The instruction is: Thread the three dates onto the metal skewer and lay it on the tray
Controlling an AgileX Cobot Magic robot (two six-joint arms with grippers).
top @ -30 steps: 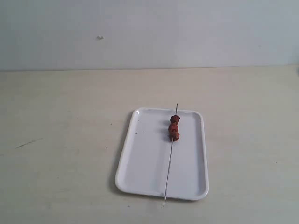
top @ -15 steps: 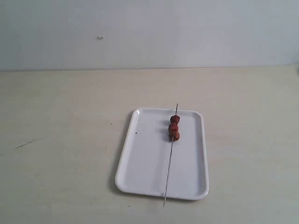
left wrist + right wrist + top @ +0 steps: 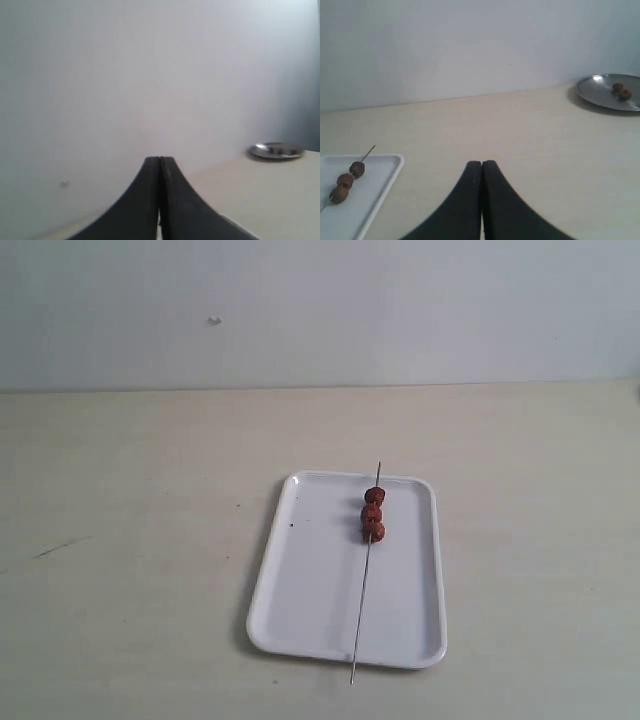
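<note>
- The pale counter (image 3: 140,540) spreads out ahead of both end effectors.
- The white tray (image 3: 310,590) lies flat on the counter. It sits ahead of the right end effector (image 3: 482,165), off to one side and well apart from it.
- Right end effector: its two dark fingers are pressed together with no gap and hold nothing.
- Left end effector (image 3: 160,162): it is likewise closed tight and empty.
- A round silver dish (image 3: 600,95) sits far ahead of the right end effector, on the side opposite the tray. Two small brown lumps (image 3: 621,91) lie on it.
- The metal skewer (image 3: 362,590) lies lengthwise on the tray, clear of both end effectors. Each tip pokes just past a short rim.
- The three dates (image 3: 373,512) are threaded on the skewer. They touch one another in a row near its end farthest from the right end effector.
</note>
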